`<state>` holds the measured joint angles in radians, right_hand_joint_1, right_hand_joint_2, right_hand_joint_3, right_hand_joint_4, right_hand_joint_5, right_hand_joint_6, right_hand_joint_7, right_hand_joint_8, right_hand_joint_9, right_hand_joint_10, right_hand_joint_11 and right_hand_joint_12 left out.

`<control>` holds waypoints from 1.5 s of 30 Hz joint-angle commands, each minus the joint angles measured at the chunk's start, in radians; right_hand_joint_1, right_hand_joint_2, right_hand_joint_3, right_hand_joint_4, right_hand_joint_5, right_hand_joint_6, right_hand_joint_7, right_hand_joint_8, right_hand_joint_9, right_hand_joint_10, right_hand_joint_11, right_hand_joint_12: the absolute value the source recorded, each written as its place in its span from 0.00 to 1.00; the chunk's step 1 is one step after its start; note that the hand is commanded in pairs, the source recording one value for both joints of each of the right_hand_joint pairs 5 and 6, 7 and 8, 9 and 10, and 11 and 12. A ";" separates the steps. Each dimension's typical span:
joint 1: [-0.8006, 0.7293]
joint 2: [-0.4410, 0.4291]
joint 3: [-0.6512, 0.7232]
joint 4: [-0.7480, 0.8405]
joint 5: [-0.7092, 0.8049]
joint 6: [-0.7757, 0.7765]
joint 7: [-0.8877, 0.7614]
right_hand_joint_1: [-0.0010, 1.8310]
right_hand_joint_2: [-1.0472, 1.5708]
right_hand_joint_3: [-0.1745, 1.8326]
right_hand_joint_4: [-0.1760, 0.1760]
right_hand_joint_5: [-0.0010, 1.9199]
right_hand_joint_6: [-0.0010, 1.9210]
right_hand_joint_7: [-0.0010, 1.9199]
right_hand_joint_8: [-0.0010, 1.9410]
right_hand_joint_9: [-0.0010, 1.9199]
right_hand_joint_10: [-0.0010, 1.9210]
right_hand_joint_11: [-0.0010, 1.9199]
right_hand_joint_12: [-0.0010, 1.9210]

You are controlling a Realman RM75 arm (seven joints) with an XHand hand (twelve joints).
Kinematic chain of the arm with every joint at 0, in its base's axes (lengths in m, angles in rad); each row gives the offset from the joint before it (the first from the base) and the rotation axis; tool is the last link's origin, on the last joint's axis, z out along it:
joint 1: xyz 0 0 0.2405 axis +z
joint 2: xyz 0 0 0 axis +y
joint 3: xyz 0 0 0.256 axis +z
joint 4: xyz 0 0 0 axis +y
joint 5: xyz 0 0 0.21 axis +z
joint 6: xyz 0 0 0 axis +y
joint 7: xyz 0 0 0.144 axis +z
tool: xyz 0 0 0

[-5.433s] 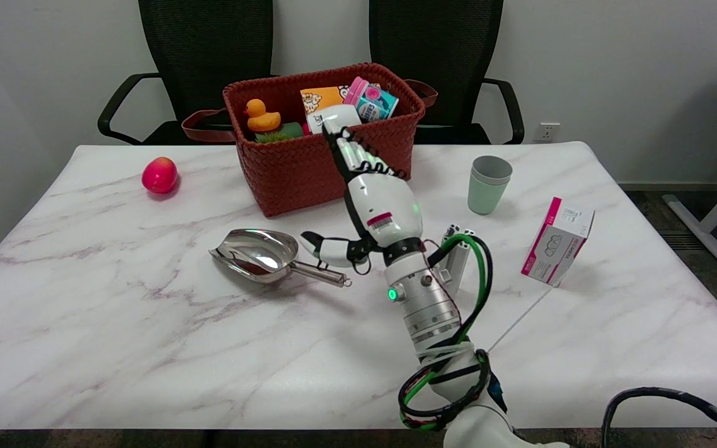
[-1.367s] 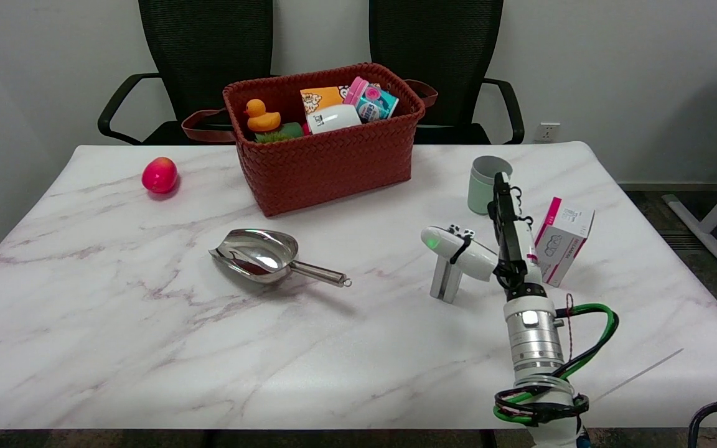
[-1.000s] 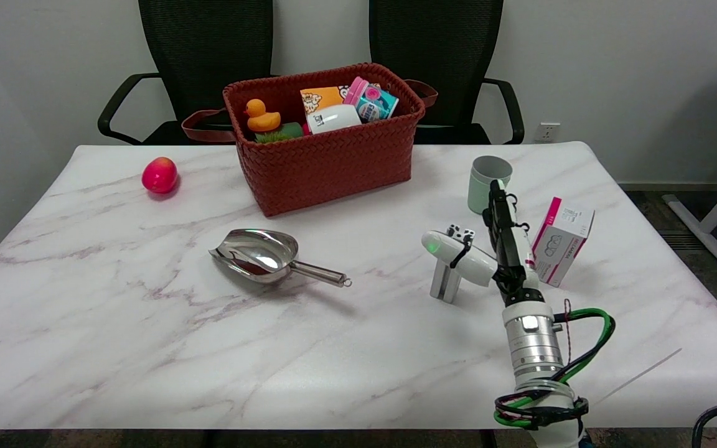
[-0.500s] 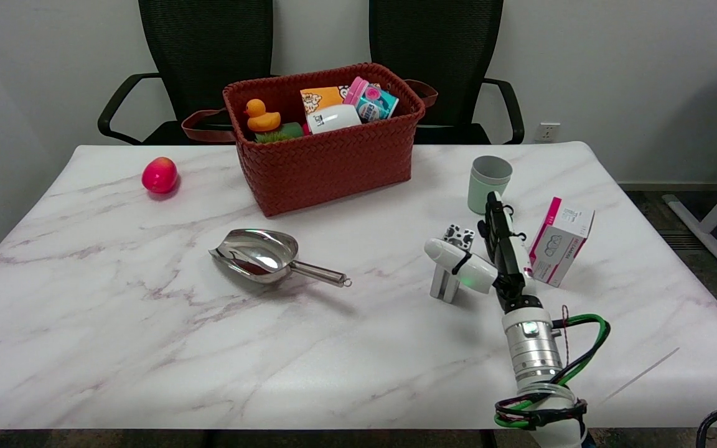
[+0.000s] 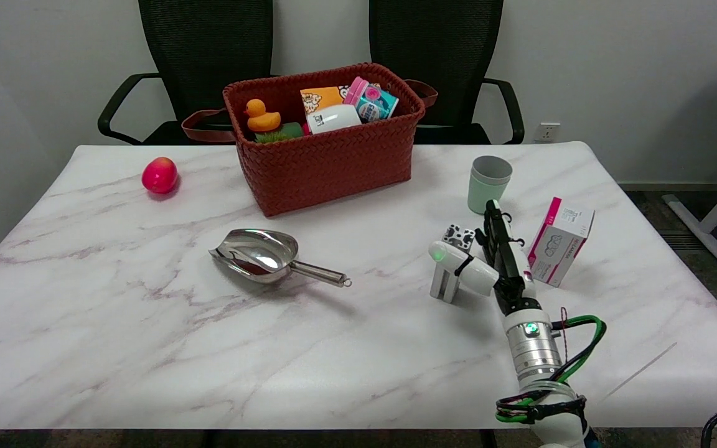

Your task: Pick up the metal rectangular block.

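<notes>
The metal rectangular block [image 5: 452, 261] stands upright on the marble table [image 5: 147, 348], well to the right of the red woven basket [image 5: 327, 165] and nearer the camera. Its slotted end face points up.

The right hand [image 5: 489, 264] is at the block, edge-on to the camera. A white thumb crosses the front of the block near mid-height, while the black fingers [image 5: 496, 233] rise straight up just to the right of the block's top. The hand is spread, thumb well apart from the other fingers, with the block in the gap between them. Contact between the thumb and the block cannot be confirmed from this view. The block's base rests on the table.

Positions relative to the block:
- Pale green cup [image 5: 488, 184]: behind it, slightly right, apart from it.
- White and pink carton [image 5: 557, 249]: to the right, beyond the hand, tilted.
- Steel scoop [image 5: 265, 255]: well to the left, handle pointing toward the block.
- Red apple [image 5: 160, 175]: far left, beyond the basket.

The basket holds a yellow rubber duck [image 5: 261, 116] and several packets. 2 black chairs [image 5: 209, 62] stand behind the table.
</notes>
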<state>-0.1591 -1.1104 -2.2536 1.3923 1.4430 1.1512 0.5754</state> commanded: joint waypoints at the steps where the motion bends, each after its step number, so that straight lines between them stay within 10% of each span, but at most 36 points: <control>1: 0.005 0.001 0.015 -0.016 -0.010 -0.068 0.046 0.50 0.63 0.00 0.50 0.00 0.00 0.00 0.00 0.00 0.00 0.08 0.08; 32: 0.004 -0.003 0.004 -0.013 -0.011 -0.128 0.049 0.54 0.63 0.00 0.50 0.00 0.00 0.00 0.00 0.04 0.04 0.11 0.11; 45: 0.004 -0.003 -0.001 -0.020 -0.024 -0.128 0.101 0.54 0.64 0.00 0.50 0.02 0.02 0.17 0.17 0.14 0.14 0.18 0.17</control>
<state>-0.1553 -1.1123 -2.2512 1.3776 1.4315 1.0319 0.6336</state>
